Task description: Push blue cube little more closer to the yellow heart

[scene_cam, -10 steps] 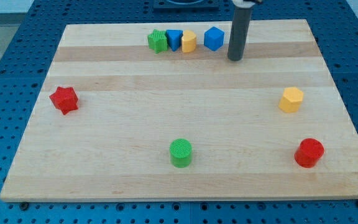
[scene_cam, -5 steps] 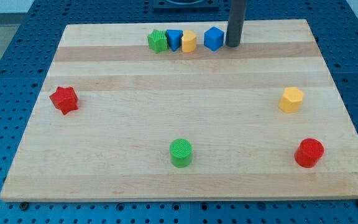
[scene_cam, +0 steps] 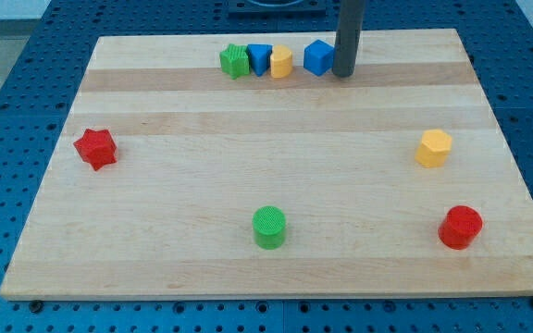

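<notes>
Camera view: eight blocks (two each colour); my tip (scene_cam: 343, 74) beside blue cube (scene_cam: 318, 57).

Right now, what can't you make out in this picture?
- Whether my tip touches the blue cube: from the camera view they look flush at the cube's right side, with no gap to judge.
- The rod's upper end and the arm: cut off by the view's top edge.
- The yellow heart: too small to confirm the heart shape.
- The blue block beside it: shape unclear, packed against its neighbours.

Wooden board (scene_cam: 276, 176) under scattered blocks
</notes>
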